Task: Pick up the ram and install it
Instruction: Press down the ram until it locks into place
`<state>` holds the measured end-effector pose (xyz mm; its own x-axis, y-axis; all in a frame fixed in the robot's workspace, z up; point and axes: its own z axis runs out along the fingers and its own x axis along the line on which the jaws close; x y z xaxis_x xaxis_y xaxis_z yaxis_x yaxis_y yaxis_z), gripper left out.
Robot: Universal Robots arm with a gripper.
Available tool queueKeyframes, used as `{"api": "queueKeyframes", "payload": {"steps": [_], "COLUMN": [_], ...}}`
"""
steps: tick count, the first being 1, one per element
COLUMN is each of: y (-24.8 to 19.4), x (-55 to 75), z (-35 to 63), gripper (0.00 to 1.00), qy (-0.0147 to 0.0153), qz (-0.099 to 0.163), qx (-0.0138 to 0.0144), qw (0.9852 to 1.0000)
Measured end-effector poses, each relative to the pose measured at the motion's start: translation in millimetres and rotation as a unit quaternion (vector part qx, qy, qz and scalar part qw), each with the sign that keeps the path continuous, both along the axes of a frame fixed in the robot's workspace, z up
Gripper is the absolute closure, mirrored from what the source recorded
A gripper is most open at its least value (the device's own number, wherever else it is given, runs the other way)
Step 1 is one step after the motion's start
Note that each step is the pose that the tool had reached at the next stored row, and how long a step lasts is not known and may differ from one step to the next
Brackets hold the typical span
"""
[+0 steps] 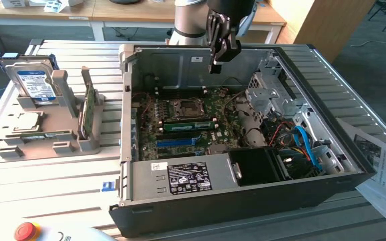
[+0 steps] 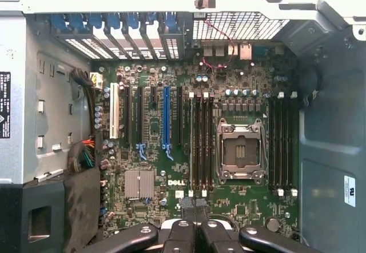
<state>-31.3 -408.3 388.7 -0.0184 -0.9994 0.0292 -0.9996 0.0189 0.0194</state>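
Green ram [image 1: 187,125] sits slotted beside the socket [image 1: 183,107]; my gripper [image 1: 214,68] hangs above, fingers pressed together, empty. To seat it, I'd press evenly, straight down.

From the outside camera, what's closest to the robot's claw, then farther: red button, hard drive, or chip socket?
1. Chip socket, inside the case, below the gripper.
2. Hard drive, standing at the exterior view's left.
3. Red button, the exterior view's lower left corner.

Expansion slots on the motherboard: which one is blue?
The long blue slot, flanked by black slots on both sides. One other, the white slot, ends the row; the rest are black.
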Motion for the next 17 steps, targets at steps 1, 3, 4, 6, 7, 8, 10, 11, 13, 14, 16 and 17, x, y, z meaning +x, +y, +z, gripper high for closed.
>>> {"api": "queueKeyframes", "payload": {"steps": [1, 3, 4, 6, 7, 8, 10, 11, 13, 14, 16, 17], "y": [0.0, 0.0, 0.0, 0.0, -0.1, -0.1, -0.3, -0.3, -0.4, -0.4, -0.3, -0.4], "x": [0.0, 0.0, 0.0, -0.1, -0.1, -0.1, 0.0, -0.1, 0.0, 0.0, 0.0, 0.0], "z": [0.0, 0.0, 0.1, 0.0, 0.0, 0.0, 0.0, -0.1, 0.0, 0.0, -0.1, -0.1], "gripper": [0.90, 0.90, 0.90, 0.90, 0.90, 0.90, 0.90, 0.90, 0.90, 0.90, 0.90, 0.90], "qy": [0.0000, 0.0000, -0.0001, -0.0012, -0.0023, -0.0033, -0.0056, -0.0066, -0.0079, -0.0083, -0.0088, -0.0088], "qz": [0.000, 0.000, 0.000, 0.000, 0.000, 0.000, 0.000, 0.000, 0.000, 0.000, 0.000, 0.000], "qx": [0.0000, 0.0000, 0.0003, 0.0039, 0.0069, 0.0100, 0.0165, 0.0198, 0.0236, 0.0247, 0.0260, 0.0261], "qw": [1.0000, 1.0000, 1.0000, 1.0000, 1.0000, 0.9999, 0.9998, 0.9998, 0.9997, 0.9997, 0.9996, 0.9996]}}
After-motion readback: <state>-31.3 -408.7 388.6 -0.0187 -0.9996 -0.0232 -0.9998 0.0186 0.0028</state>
